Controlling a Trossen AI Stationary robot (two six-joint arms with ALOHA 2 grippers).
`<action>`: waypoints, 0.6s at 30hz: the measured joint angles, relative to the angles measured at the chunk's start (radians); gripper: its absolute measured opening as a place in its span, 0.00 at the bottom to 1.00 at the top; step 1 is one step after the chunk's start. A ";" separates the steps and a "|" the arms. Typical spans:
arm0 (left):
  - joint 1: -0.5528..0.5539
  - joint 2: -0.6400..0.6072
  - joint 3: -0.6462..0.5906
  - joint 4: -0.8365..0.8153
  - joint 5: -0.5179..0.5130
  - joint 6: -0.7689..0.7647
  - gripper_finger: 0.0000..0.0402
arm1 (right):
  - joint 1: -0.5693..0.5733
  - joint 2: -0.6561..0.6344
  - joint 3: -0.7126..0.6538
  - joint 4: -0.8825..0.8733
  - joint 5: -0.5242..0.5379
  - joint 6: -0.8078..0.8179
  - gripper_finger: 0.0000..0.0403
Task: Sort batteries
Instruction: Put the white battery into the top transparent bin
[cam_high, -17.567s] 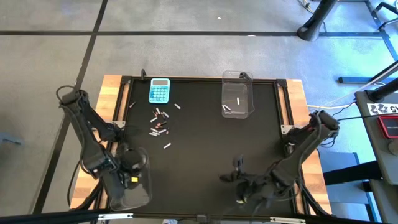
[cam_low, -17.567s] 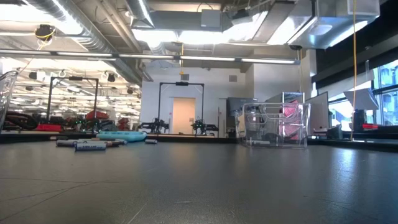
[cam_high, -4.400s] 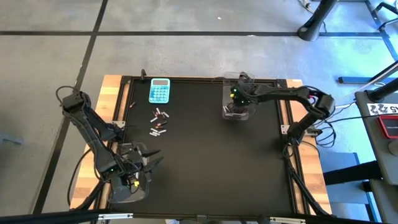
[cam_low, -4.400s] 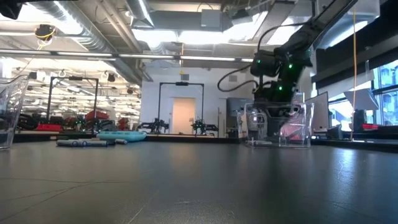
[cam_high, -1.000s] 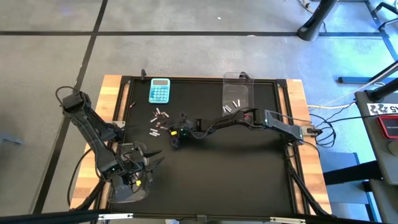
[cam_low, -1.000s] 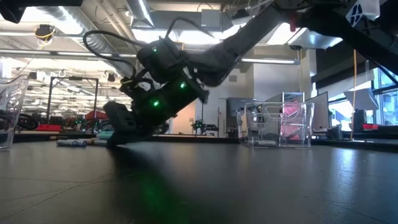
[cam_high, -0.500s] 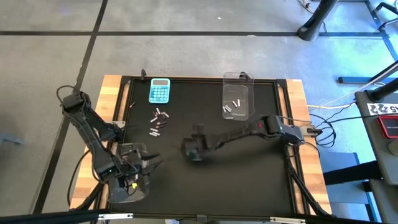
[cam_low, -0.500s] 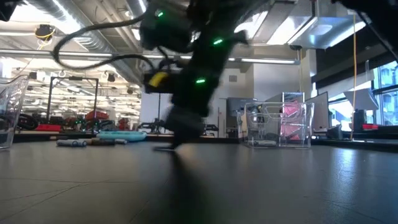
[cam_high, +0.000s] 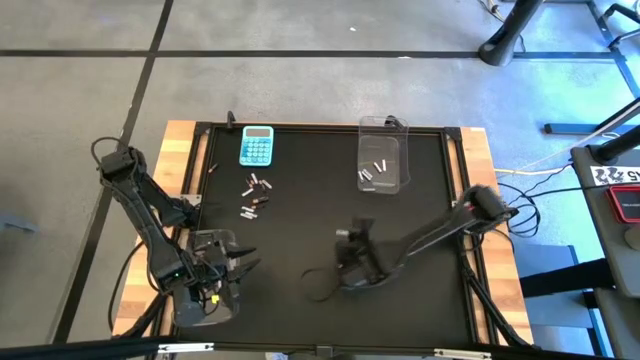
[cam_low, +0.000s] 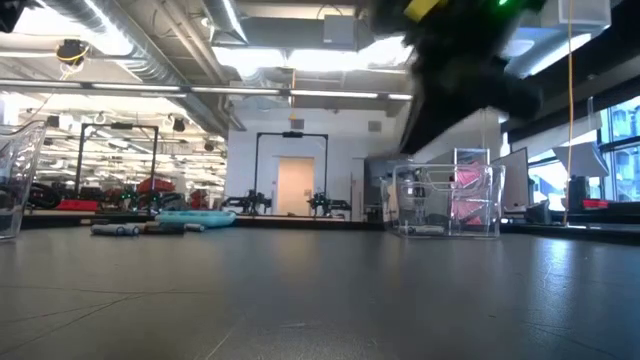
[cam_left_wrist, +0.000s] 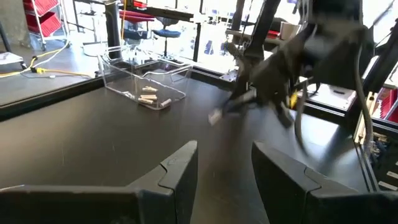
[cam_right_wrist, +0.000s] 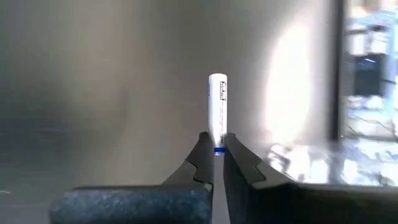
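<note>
Pinching a white battery (cam_right_wrist: 217, 102) by its blue end, the right gripper (cam_right_wrist: 216, 151) holds it sticking straight out past the fingertips. This gripper (cam_high: 352, 262) hangs over the black mat (cam_high: 300, 300) at about 6 o'clock. The left gripper (cam_left_wrist: 225, 163), open, waits at 8 o'clock over a clear bin (cam_high: 205, 300). More small round batteries (cam_high: 255, 195) lie loose at 10 o'clock. At 11 o'clock sits the blue calculator (cam_high: 256, 146), and at 1 o'clock another clear bin (cam_high: 382, 125) holds white batteries (cam_high: 374, 170).
</note>
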 joint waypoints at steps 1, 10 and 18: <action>0.001 0.000 0.000 -0.002 -0.002 0.001 0.35 | 0.001 -0.041 -0.033 -0.008 0.034 0.035 0.02; 0.030 0.000 0.000 -0.004 -0.013 0.031 0.35 | -0.214 -0.401 -0.268 -0.001 0.190 0.103 0.02; 0.059 0.000 0.000 -0.003 -0.012 0.033 0.35 | -0.750 -0.469 -0.388 0.184 -0.168 -0.113 0.01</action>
